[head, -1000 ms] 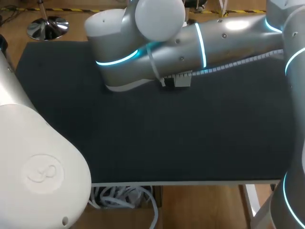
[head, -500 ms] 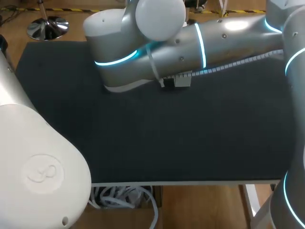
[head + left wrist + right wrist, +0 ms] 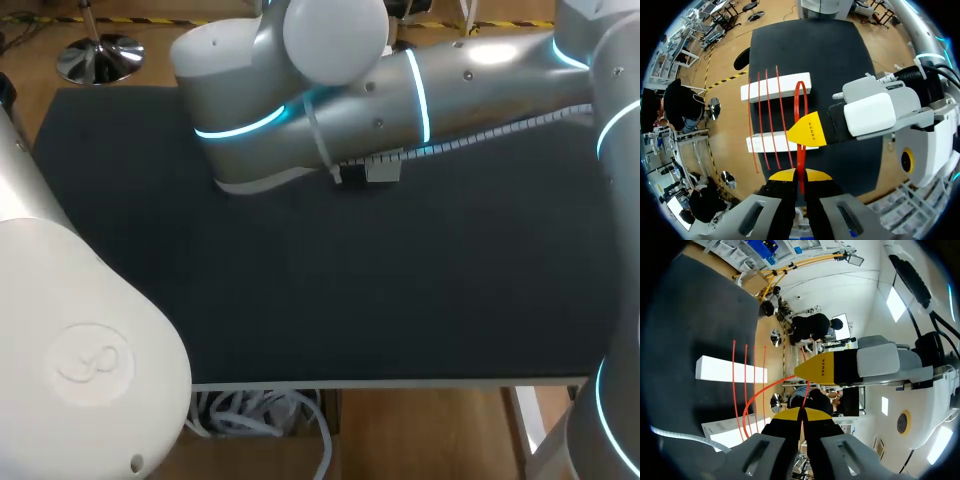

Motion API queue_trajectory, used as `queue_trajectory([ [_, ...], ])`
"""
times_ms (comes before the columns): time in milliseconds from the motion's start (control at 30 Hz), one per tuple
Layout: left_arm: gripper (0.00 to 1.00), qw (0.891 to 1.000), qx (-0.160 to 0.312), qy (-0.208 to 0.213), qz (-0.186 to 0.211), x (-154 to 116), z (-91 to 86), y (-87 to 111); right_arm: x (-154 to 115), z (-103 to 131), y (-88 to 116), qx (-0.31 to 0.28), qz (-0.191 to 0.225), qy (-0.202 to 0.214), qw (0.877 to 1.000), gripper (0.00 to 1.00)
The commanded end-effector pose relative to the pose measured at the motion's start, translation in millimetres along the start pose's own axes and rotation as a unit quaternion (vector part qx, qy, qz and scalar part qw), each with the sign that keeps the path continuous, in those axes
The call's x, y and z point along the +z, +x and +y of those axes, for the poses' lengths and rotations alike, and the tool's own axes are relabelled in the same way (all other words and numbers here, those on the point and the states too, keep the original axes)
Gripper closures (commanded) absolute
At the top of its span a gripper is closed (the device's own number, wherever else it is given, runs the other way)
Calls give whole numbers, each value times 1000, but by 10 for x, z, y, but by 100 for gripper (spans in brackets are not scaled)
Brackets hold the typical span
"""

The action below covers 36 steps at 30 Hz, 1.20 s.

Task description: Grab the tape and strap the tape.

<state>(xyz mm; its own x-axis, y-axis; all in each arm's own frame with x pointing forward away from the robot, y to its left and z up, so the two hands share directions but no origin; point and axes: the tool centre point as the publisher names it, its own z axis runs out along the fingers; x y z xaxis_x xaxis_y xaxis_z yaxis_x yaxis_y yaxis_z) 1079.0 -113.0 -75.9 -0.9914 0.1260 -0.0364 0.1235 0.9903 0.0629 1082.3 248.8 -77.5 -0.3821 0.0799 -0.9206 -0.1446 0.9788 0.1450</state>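
Red tape [image 3: 801, 159] is sitting pinched between the closed tips of the left claw [image 3: 800, 175], and the right claw [image 3: 801, 415] is gripping it too. Beyond them four more red strips are resting across two white bars [image 3: 776, 86] lying on the black worktop [image 3: 840, 60].

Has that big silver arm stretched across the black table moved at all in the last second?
Yes, slightly. The right arm has crept toward the black table's left end.

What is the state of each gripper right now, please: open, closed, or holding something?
Left gripper: closed on the thin red tape.
Right gripper: closed on the same thin red tape.
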Motion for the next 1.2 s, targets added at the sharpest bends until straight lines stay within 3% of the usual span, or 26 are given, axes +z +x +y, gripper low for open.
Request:
queue_trajectory([
  [33,100,1000,0,-1,0,0,-13,5,-5,34,-29,0,2,-2,1000,100],
  [1033,100,1000,0,-1,0,0,-13,5,-24,2,-15,16,8,-2,1000,100],
  [1067,100,1000,0,-1,0,0,-13,5,-25,0,-14,18,8,-2,1000,76],
  [1100,100,1000,0,-1,0,0,-13,5,-25,-3,-12,18,8,-2,1000,60],
  [1167,100,1000,0,-1,0,0,-13,5,-24,-8,-11,20,10,-3,1000,64],
  [1200,100,1000,0,-1,0,0,-13,5,-24,-10,-10,20,10,-3,1000,60],
])
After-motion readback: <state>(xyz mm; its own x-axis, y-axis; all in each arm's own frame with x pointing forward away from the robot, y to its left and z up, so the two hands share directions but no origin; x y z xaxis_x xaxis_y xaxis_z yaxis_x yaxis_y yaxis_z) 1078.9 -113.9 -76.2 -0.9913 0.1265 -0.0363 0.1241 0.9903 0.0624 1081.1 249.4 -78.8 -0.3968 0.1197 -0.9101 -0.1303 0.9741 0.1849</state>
